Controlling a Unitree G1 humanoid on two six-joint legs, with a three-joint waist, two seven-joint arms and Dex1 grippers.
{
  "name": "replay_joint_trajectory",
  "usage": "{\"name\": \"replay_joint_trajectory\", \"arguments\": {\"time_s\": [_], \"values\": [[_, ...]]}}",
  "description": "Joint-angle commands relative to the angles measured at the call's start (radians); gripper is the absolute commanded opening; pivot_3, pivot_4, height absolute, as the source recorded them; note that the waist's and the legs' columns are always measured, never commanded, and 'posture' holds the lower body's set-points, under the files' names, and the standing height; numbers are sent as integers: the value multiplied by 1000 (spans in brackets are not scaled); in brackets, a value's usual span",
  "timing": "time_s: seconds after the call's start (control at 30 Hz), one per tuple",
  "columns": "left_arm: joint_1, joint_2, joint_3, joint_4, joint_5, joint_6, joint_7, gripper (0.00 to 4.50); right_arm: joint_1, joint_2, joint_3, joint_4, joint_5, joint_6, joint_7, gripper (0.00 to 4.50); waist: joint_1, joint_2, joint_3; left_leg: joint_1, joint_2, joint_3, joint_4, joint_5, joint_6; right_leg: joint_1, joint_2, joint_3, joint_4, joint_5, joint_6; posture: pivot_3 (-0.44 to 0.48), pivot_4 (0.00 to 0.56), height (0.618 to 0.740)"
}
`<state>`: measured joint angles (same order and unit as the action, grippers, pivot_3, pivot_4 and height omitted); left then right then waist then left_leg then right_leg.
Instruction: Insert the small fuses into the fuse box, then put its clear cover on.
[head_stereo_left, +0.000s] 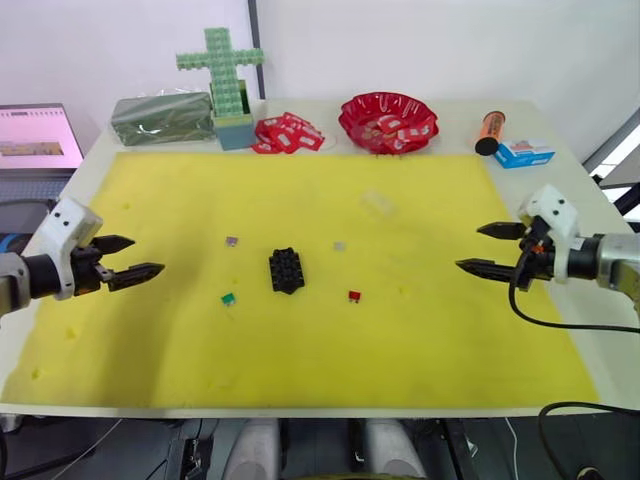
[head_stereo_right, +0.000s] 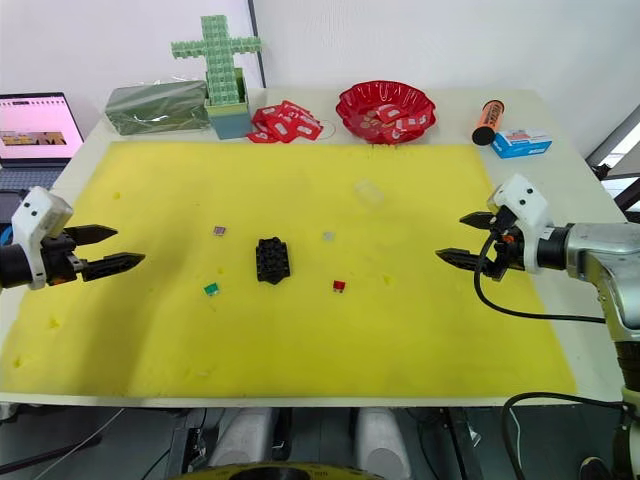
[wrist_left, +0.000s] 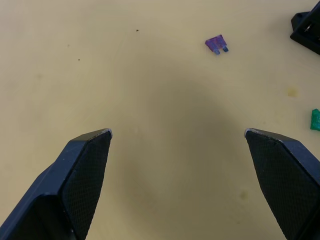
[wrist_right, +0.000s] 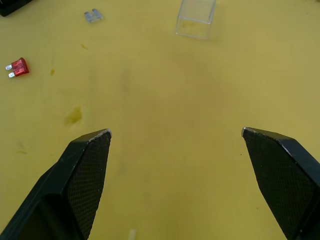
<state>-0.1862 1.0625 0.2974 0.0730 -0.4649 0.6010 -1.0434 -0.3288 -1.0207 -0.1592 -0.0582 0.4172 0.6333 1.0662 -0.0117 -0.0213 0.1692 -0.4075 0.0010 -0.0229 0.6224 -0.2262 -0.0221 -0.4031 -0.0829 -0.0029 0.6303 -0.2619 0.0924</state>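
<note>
Left eye view showed a yellow mat (head_stereo_left: 420, 330) spread over a white table (head_stereo_left: 560, 130), with the black fuse box (head_stereo_left: 286, 270) lying just left of the frame's centre. Four small fuses lay loose on the mat around it, none touching it: a purplish fuse (head_stereo_left: 232, 241) up and to its left, a green fuse (head_stereo_left: 228, 298) down and to its left, a pale grey fuse (head_stereo_left: 339, 246) up and to its right, and a red fuse (head_stereo_left: 354, 296) down and to its right. The clear cover (head_stereo_left: 378, 203) rested on the mat above and right of the box, well apart from it.

At the left edge of the frame the left gripper (head_stereo_left: 132, 257) hovered over the mat with its fingers spread wide and nothing between them. At the right edge the right gripper (head_stereo_left: 486, 249) did the same, fingers wide and empty. Both pointed inward toward the centre and stood well apart from the fuses.

Along the top of the frame stood a green block cross (head_stereo_left: 221, 68), a dark green pack (head_stereo_left: 162, 117), a heap of red-white packets (head_stereo_left: 287, 134), a red bowl (head_stereo_left: 387, 119) holding more packets, an orange tube (head_stereo_left: 489, 131) and a blue-white box (head_stereo_left: 524, 153). A laptop (head_stereo_left: 35, 138) sat at the upper left.
</note>
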Motion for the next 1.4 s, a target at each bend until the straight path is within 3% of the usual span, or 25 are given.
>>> {"name": "replay_joint_trajectory", "arguments": {"time_s": [0.03, 1.0, 1.4], "values": [[-4, 20, 48, -19, -5, 0, -1, 4469, -30, 1, -10, -5, 7, -10, 2, 4500, 0, 0, 0, 0, 0, 0, 0, 0, 0, 0, 0, 0, 0, 0, 1, 0, 150, 740], [-91, 15, -31, 64, 47, -38, -53, 4469, 42, -23, -56, -50, -6, -2, -43, 4500, 0, 0, 0, 0, 0, 3, 1, 0, 0, 0, 1, 0, 1, 1, 2, 0, 150, 740], [-113, 18, -27, 53, 29, -14, -69, 4469, 5, -19, -55, -60, 30, 41, -48, 4500, 0, 0, 0, 0, 0, 3, 1, 0, 0, 0, 1, 0, 1, 1, 2, 0, 150, 740]]}}
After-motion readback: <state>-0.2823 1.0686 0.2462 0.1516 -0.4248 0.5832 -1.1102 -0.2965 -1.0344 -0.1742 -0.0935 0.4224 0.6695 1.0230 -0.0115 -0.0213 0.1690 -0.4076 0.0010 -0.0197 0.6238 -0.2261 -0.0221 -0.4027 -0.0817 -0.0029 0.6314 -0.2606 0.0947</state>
